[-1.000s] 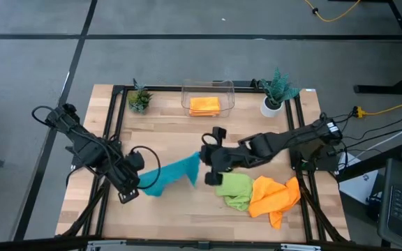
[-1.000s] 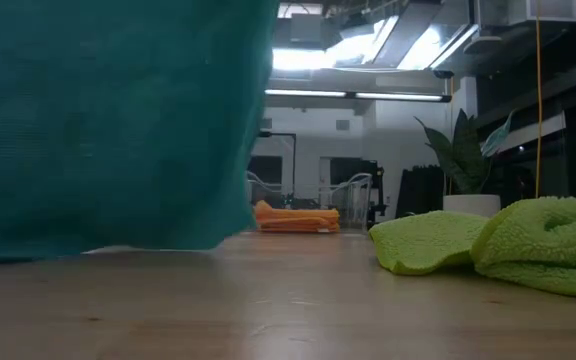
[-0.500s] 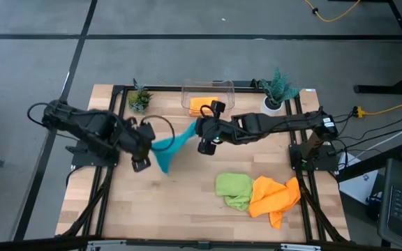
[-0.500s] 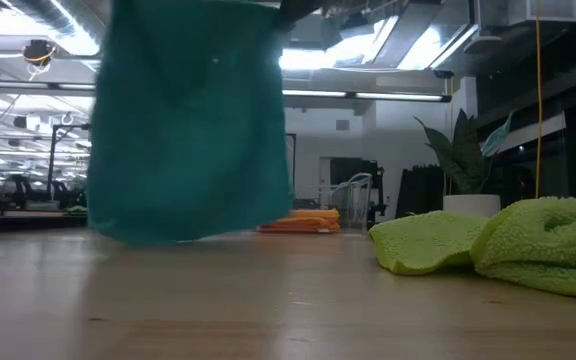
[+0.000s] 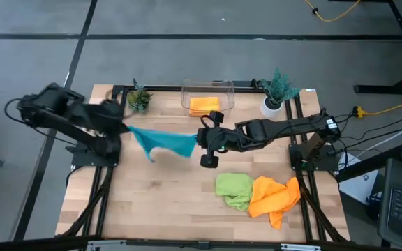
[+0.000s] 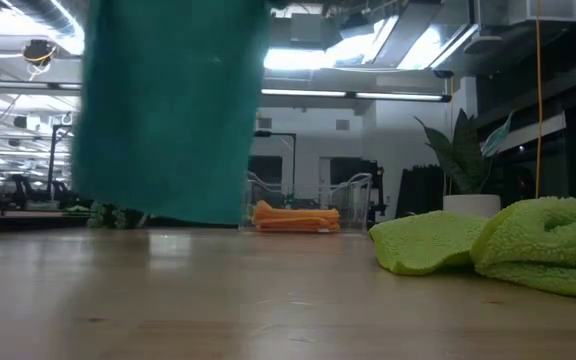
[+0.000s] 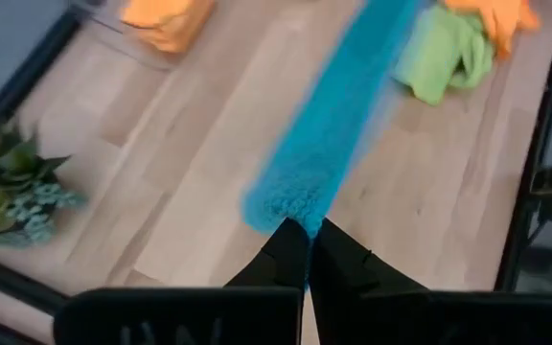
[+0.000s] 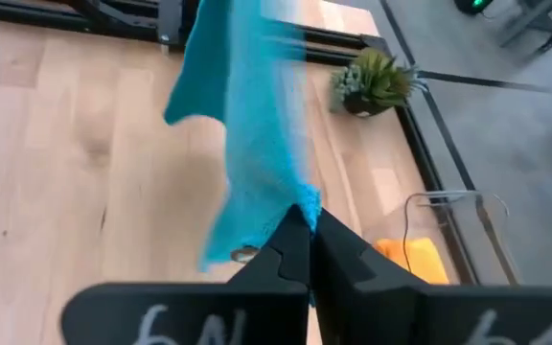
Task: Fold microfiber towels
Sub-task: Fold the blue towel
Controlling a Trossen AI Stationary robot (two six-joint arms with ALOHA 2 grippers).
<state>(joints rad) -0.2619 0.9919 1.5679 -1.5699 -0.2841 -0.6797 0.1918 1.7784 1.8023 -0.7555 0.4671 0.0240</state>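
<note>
At the front right of the worktop [image 5: 166,202], the lime green towel [image 5: 233,189] and an orange towel [image 5: 274,195] lie crumpled and touching, not yet folded.

Above mid-worktop, the teal-blue towel [image 5: 160,141] hangs stretched between both arms, clear of the surface in the low view. The left end effector [image 7: 307,251] is clamped on one corner at the left side. The right end effector [image 8: 307,238] is clamped on the opposite corner near the centre. The cloth sags below the line between the two grips.

Step in hand, as judged: spreading the towel before laying it flat. Keep both grips level and the span taut, without overstretching. Lower the free hanging edge onto the worktop first, then draw the held edge across so the cloth settles without creases. Choose a landing area well apart from the crumpled pair.

At the rear, a second orange towel [image 5: 204,105] sits in the clear bin [image 5: 225,87], apparently already folded; the bin stands between two potted plants [image 5: 139,97].
</note>
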